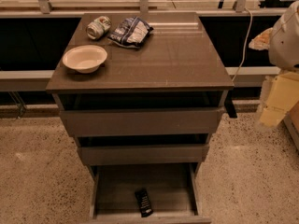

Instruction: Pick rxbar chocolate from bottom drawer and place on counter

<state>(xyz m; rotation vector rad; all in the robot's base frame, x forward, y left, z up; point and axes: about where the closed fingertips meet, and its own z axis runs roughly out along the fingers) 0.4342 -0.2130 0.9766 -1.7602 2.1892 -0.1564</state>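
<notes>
The rxbar chocolate [144, 202], a slim black bar with white lettering, lies flat in the open bottom drawer [107, 190], near its front edge and slightly right of centre. The counter [173, 59] is the glossy brown slab on top of the cabinet. My gripper [272, 111] is at the end of the pale arm at the right edge of the view. It hangs to the right of the cabinet above the height of the counter top, well apart from the bar and the drawer.
On the counter stand a white bowl [85, 58] at front left, a crushed can [98, 27] at back left and a blue-white snack bag [131, 31] at the back. The two upper drawers [140, 121] are slightly pulled out. A white cable [244, 41] hangs at the right.
</notes>
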